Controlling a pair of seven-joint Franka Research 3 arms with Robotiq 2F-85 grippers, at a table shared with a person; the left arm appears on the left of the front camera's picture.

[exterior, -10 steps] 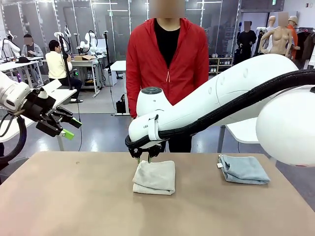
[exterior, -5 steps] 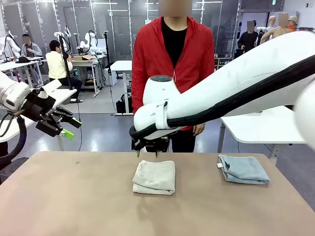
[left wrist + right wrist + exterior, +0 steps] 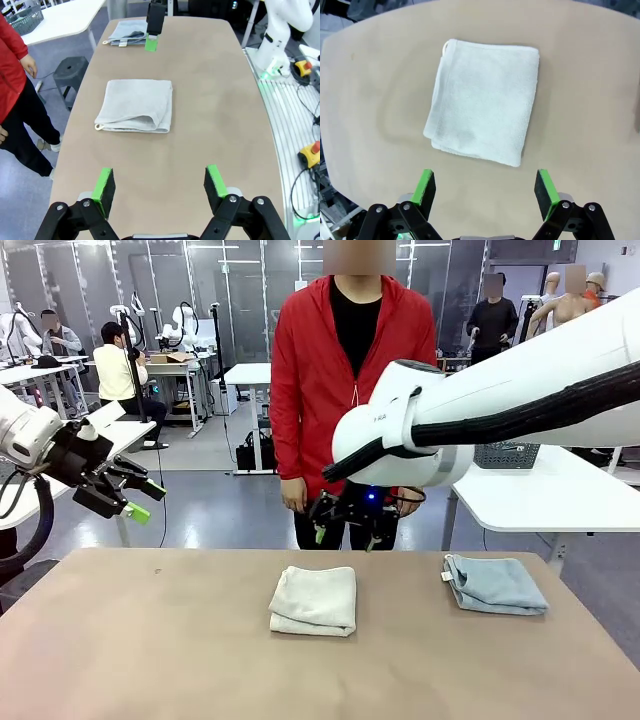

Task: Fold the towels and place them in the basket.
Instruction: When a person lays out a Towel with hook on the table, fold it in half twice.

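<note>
Cream towel [image 3: 313, 601] lies folded mid-desk [image 3: 150, 660], blue towel [image 3: 494, 584] folded to its right, so fold step looks done; my right gripper [image 3: 343, 527] hangs above w/ fingers wide, left gripper [image 3: 125, 498] over desk's left end, also wide — next: grab cream towel, find basket

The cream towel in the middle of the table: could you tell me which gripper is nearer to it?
The right gripper: it hangs well above the table, near the cream towel, jaws open. The left gripper is over the table's left end, raised, also open.
</note>
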